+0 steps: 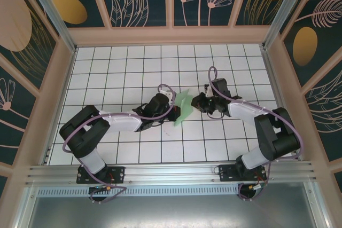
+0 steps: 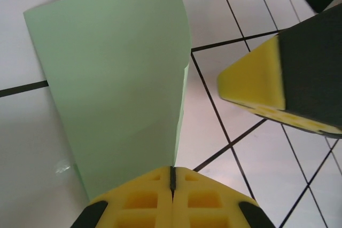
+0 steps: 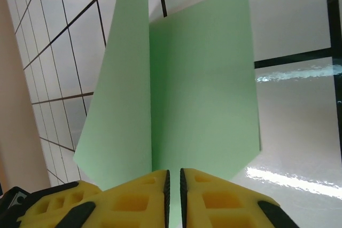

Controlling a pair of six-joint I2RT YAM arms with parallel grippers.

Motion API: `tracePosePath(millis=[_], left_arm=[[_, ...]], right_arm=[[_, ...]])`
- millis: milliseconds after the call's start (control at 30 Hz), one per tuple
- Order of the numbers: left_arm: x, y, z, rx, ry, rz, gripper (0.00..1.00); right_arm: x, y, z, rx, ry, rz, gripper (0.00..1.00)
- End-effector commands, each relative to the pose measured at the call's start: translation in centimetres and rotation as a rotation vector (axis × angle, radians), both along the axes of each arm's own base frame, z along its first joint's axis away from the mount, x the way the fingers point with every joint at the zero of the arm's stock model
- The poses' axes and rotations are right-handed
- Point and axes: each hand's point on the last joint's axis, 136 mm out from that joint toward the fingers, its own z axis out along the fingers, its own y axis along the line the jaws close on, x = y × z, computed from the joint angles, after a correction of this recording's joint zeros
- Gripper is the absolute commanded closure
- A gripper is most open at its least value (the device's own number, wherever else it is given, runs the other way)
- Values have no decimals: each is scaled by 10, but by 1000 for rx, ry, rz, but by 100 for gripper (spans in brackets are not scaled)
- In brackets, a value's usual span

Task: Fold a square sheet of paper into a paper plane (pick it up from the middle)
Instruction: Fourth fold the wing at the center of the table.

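The square sheet of paper (image 1: pixel 184 104) is pale mint green and lies bent near the middle of the table, one half raised along a crease. My left gripper (image 1: pixel 172 108) is shut on its near edge; in the left wrist view the yellow pads (image 2: pixel 172 177) meet on the paper (image 2: pixel 117 78). My right gripper (image 1: pixel 201 101) is at the sheet's right side. In the right wrist view its jaws (image 3: pixel 173 182) stand a narrow slit apart above the paper (image 3: pixel 203 94), clamping nothing. One right fingertip (image 2: pixel 251 81) shows a little apart from the sheet's edge.
The table (image 1: pixel 133 153) is a white surface with a black grid, walled by a wooden frame (image 1: pixel 59 105) on the left, back and right. Both arms reach in towards the middle from the near rail (image 1: pixel 171 172).
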Motion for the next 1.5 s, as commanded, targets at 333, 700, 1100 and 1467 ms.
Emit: tracePosePath(millis=[333, 700, 1100, 1467], left_arm=[[-5, -9, -14, -128, 88, 0, 100], [-3, 3, -21, -194, 116, 43, 100], [-2, 8, -29, -201, 117, 34, 100], [-1, 10, -31, -232, 135, 39, 100]], right_arm=[[9, 16, -33, -28, 55, 36, 90], [2, -3, -69, -184, 125, 25, 91], [4, -6, -72, -228, 128, 39, 92], [5, -9, -80, -257, 139, 44, 92]])
